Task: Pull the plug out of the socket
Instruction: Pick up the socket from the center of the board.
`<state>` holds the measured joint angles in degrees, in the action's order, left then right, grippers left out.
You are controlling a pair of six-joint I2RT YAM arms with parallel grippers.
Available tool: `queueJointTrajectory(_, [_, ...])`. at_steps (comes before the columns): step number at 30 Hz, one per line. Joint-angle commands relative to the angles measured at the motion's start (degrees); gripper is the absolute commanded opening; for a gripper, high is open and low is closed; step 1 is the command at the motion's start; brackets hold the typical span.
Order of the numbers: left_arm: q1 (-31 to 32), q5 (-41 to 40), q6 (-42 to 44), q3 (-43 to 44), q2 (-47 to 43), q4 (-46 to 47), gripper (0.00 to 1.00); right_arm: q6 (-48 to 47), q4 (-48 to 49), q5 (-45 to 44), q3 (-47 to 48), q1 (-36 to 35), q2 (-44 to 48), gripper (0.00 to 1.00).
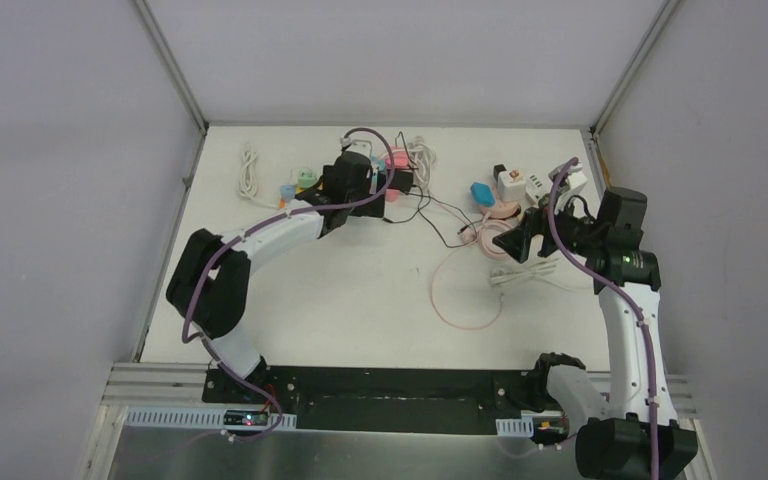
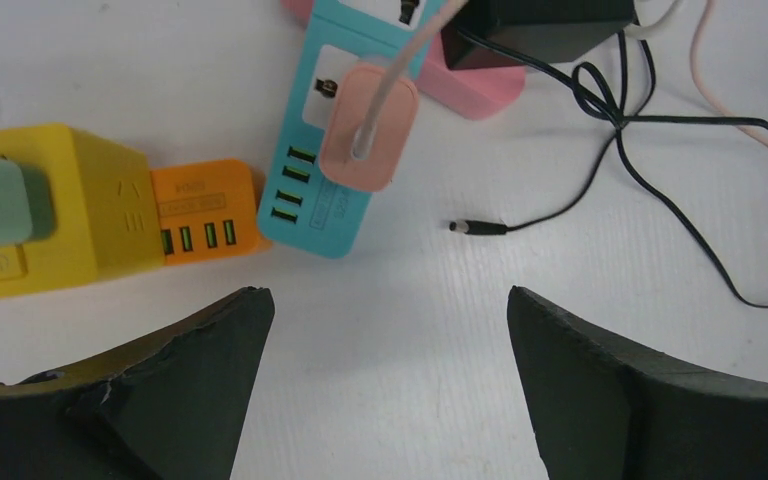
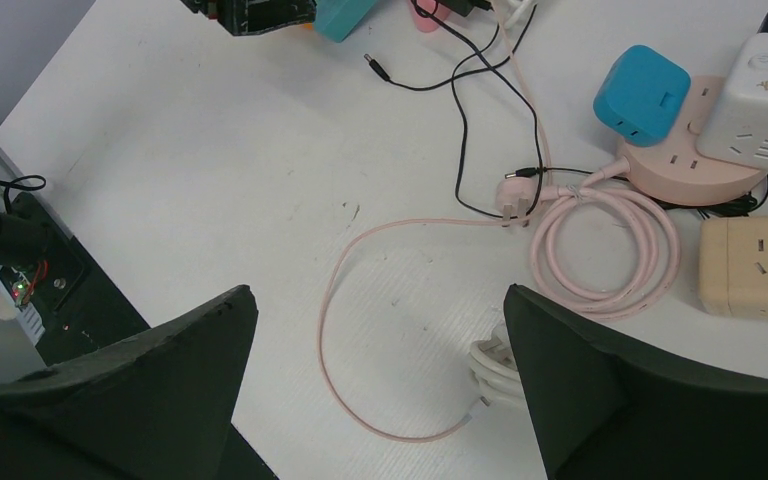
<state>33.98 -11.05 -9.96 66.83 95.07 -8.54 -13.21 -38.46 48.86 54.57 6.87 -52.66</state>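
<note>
On the big white table we pick the teal socket strip as our marker, and we tell every place from it. The job is not done yet, as far as we can see, and no claw touches anything. The left claw hangs over bare table just beside the near end of the strip. Its two fingers are spread wide with nothing between them. The right claw is well apart from the strip, out on the right arm's side, and it is wide open and empty too. A yellow block and an orange block sit side by side, and the orange one is just beside the strip's near corner. We think the thing to pull is the pink plug. It sits pushed into the top face of the strip, near its middle. So the whole job is left: come over the plug, pinch it, and lift it out. The plug is a rounded box, and its long side runs the same way as the strip's long side. Its back faces up at us, so we think its pins point down into the strip. Its pink wire leaves the back and runs off past the strip's far end.
</note>
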Motion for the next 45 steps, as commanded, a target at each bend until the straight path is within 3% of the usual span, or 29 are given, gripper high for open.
queueJointTrajectory(1, [-1.77, -1.90, 6.92, 5.76, 3.26, -2.05, 0.93, -0.94, 1.30, 0.05, 0.10, -0.30, 0.19, 1.00])
queueJointTrajectory(11, [-8.20, 10.50, 6.61, 10.35, 11.10, 0.07, 0.91, -1.51, 1.17, -0.74, -0.22, -0.28, -1.59, 1.00])
queueJointTrajectory(21, [-8.40, 12.83, 8.40, 16.03, 18.83, 1.33, 0.88, -1.73, 1.20, -1.13, -0.43, -0.07, -3.13, 1.00])
queueJointTrajectory(26, [-8.40, 12.31, 9.39, 17.01, 21.10, 1.86, 0.82, -1.81, 1.19, -1.09, -0.42, 0.29, -3.66, 1.00])
queueJointTrajectory(35, [-8.40, 12.10, 9.43, 17.45, 23.30, 3.02, 0.62, -1.90, 1.10, -0.79, -0.33, 0.42, -3.92, 1.00])
queueJointTrajectory(38, [-8.40, 12.00, 10.04, 17.46, 23.52, 3.23, 0.44, -1.96, 0.97, -0.79, -0.26, 0.50, -3.84, 1.00])
queueJointTrajectory(41, [-8.40, 12.26, 10.83, 17.19, 22.28, 3.49, 0.17, -1.99, 0.93, -0.70, -0.25, 0.51, -3.85, 1.00])
queueJointTrajectory(45, [-8.23, 12.64, 11.05, 15.57, 18.16, 5.10, 0.04, -2.08, 0.71, -0.70, -0.12, 0.51, -3.67, 1.00])
